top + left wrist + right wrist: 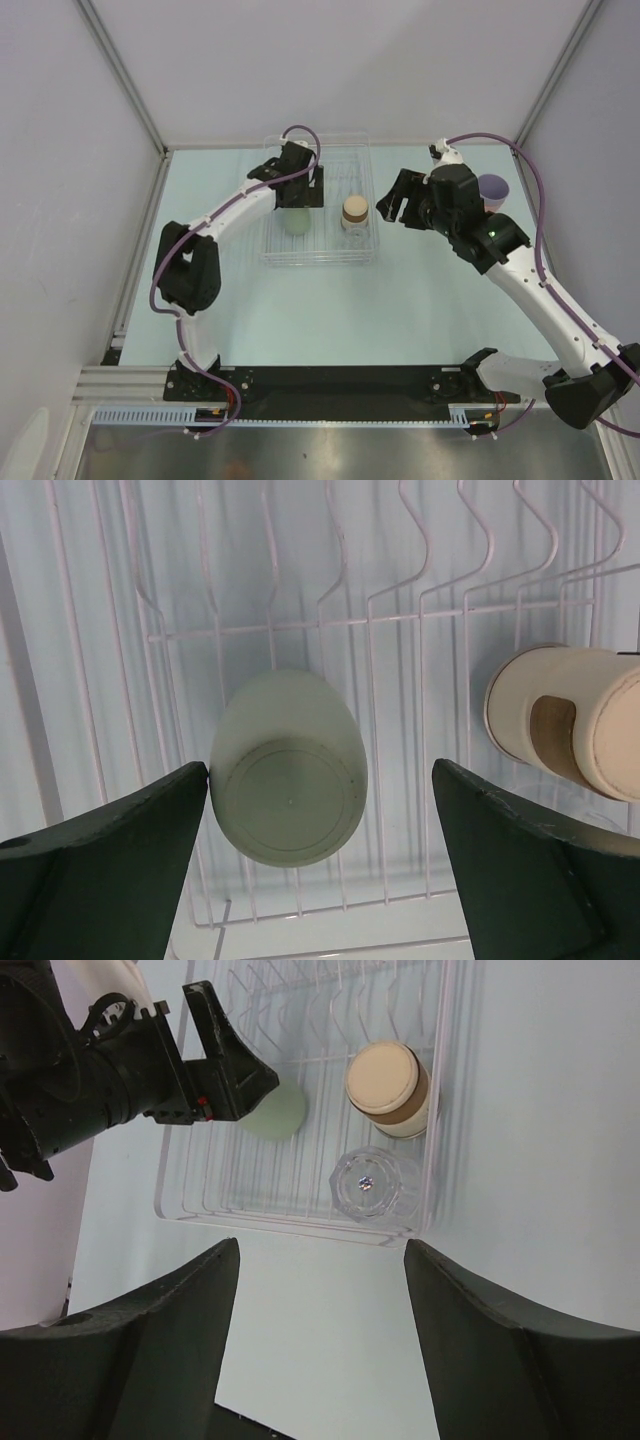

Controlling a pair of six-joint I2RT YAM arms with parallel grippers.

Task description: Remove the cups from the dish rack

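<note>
The clear dish rack [318, 252] sits mid-table. A pale green cup [296, 220] stands bottom-up in it. My left gripper [320, 780] hangs open over that green cup [288, 780], with the left fingertip [195, 780] at the cup's edge and the right finger well apart. A cup with a cream and tan round top [354, 210] and a clear tumbler [367, 1182] stand at the rack's right side. My right gripper [320, 1260] is open and empty above bare table, right of the rack [300, 1215]. A lavender cup [493, 190] stands on the table, partly hidden behind the right arm.
White walls close in the table at the back and both sides. The right wrist view shows the left gripper [215, 1070] over the green cup [275, 1115] and the tan-topped cup [388, 1085]. The tan-topped cup [570, 720] also shows in the left wrist view.
</note>
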